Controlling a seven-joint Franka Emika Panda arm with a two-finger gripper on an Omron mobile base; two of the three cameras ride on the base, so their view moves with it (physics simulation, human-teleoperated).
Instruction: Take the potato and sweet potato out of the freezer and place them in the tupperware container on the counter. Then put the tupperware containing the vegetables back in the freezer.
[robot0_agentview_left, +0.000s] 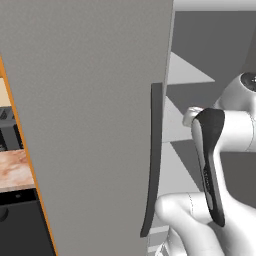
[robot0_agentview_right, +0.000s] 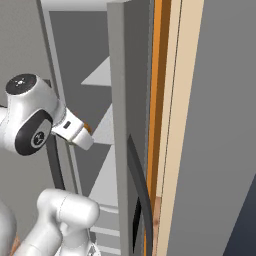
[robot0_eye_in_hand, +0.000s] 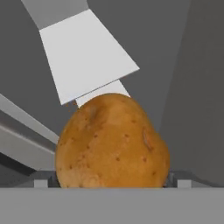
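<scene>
Potato (robot0_eye_in_hand: 113, 142): nearest the hand camera, seen large and close; roundish, lumpy, tan-golden skin flecked with small brown specks and shallow dimples, matte finish. It sits between the two small dark finger tips of the tool (robot0_eye_in_hand: 113, 181), whose tips are seen just beside its lower left and lower right flanks. The tool's jaws are spread wide apart, the potato filling the gap between them; whether the pads press on the skin cannot be told.

Freezer (robot0_agentview_left: 90, 110): tall, plain grey, smooth. Its big flat door is swung out and is seen edge-on in the right base view. A long dark curved handle (robot0_agentview_left: 154, 160) is fixed along the door's edge. Pale grey shelves (robot0_agentview_right: 102, 130) are seen inside; behind the potato, a light grey flat panel and dark grey inner walls are seen.

Table (robot0_agentview_left: 15, 170): reddish-brown and cream marbled stone, glimpsed left of the door, edged by orange wooden trim.
</scene>
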